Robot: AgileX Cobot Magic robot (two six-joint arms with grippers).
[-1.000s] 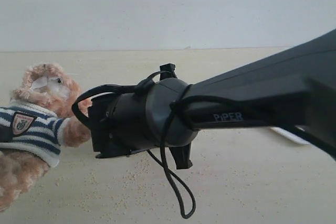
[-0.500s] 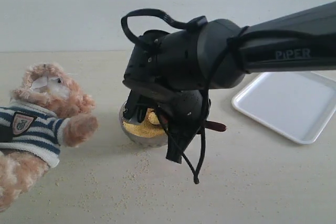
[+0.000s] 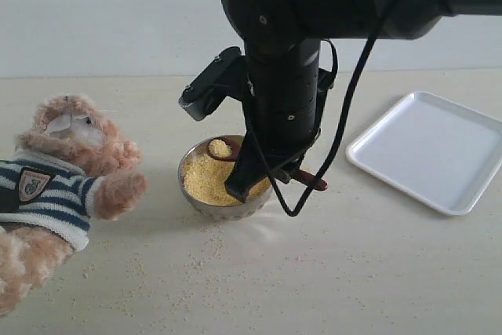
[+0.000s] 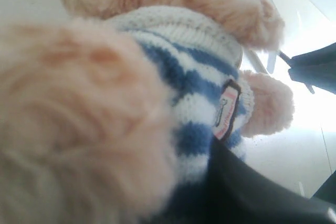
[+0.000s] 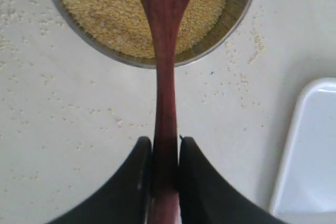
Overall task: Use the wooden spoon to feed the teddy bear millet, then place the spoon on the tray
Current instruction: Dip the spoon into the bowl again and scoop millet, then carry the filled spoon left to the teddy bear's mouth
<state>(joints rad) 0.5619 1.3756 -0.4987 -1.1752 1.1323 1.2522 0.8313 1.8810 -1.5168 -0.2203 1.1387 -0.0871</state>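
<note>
Wooden spoon (image 5: 164, 103) pinched between jaws: plain only from right wrist.

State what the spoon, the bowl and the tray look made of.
The wooden spoon: glossy reddish-brown wood, faint grain lines. The bowl: metal, likely steel, with a shiny grey rim. The tray: smooth matte white, probably plastic; cannot be sure.

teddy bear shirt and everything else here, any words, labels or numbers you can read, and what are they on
No text here can be read.
Shirt of the teddy bear, crest badge: too small to read.
Same shirt, left wrist view, sewn tag: marks blurred, unreadable.
Elsewhere: no lettering shows.
</note>
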